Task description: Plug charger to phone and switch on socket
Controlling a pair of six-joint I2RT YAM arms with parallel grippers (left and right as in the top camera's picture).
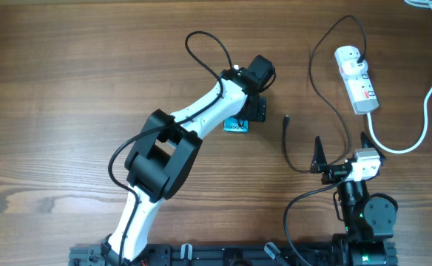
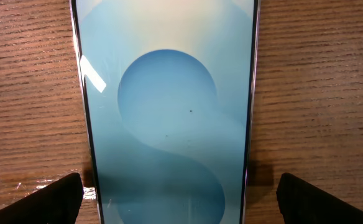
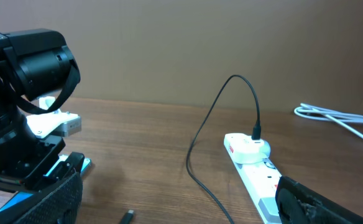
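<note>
Your phone (image 2: pixel 169 112) lies flat on the desk (image 1: pixel 68 74) at centre frame overhead, straddled by the left claw (image 2: pixel 181 208), open wide and gripping nothing. The charger (image 1: pixel 347 55) sits in the socket (image 1: pixel 362 94), upper right; its plug tip (image 1: pixel 286 118) lies loose right of the phone. The right claw (image 1: pixel 342 154), lower right, is open, empty. You seem at the plugging step: next, grasp that tip and align it with the phone's port.

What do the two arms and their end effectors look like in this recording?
The left arm has white links between bulky black joints, and a thin black cable loops along it. The right arm shows mostly black joints, with a white wrist block. The left end effector and the right end effector both have plain black, wedge-shaped fingers.
</note>
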